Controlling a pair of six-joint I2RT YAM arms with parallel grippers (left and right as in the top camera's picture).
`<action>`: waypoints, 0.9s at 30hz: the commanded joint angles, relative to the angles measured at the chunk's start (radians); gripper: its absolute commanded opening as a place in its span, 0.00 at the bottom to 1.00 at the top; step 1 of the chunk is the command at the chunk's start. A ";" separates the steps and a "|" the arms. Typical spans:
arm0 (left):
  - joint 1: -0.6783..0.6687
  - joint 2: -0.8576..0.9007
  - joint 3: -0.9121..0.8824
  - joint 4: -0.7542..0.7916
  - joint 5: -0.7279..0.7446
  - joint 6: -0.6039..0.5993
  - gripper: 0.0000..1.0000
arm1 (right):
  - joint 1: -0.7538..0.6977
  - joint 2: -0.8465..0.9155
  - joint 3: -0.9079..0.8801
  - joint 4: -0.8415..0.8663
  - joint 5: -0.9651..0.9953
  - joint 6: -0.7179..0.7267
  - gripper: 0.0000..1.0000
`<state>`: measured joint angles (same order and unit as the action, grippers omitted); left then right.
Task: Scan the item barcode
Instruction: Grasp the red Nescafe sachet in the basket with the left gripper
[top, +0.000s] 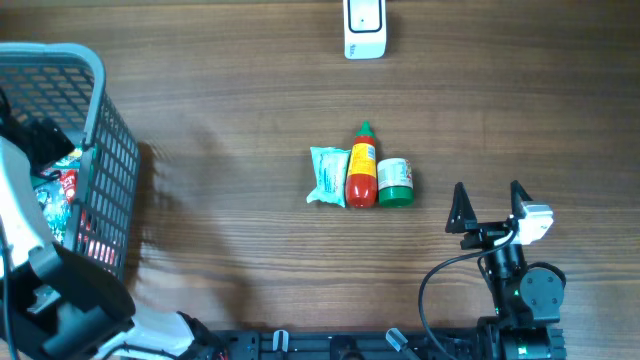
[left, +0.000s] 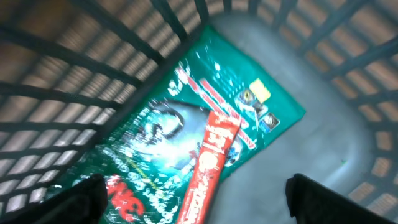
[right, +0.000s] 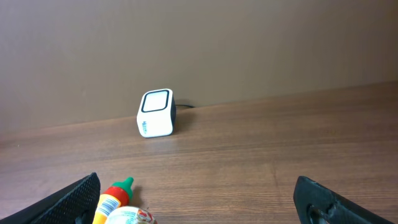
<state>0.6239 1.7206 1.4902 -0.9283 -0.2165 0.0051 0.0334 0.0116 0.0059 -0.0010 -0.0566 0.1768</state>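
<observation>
My table (top: 220, 100) is dark brown wood grain, with a white, dark-rimmed scanner (top: 364, 28) at 12 o'clock and a grey-blue mesh basket (top: 100, 110) at 9 o'clock. At centre I see a pale green pouch (top: 328, 177), a red bottle (top: 362, 170) with green cap and yellow label, and a green-and-white tub (top: 395, 182). Inside the basket I see a teal packet (left: 186, 143) and a red-orange sachet (left: 211, 168).
</observation>
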 joint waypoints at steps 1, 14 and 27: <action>0.007 0.077 -0.088 0.004 0.041 0.017 0.86 | 0.003 -0.007 -0.001 0.002 -0.012 -0.018 1.00; 0.069 0.109 -0.250 0.117 0.194 0.017 0.73 | 0.003 -0.007 -0.001 0.002 -0.013 -0.018 1.00; 0.081 0.109 -0.295 0.151 0.193 0.018 0.27 | 0.003 -0.007 -0.001 0.002 -0.012 -0.018 1.00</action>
<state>0.6971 1.8225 1.2068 -0.7799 -0.0353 0.0257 0.0334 0.0116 0.0059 -0.0010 -0.0566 0.1768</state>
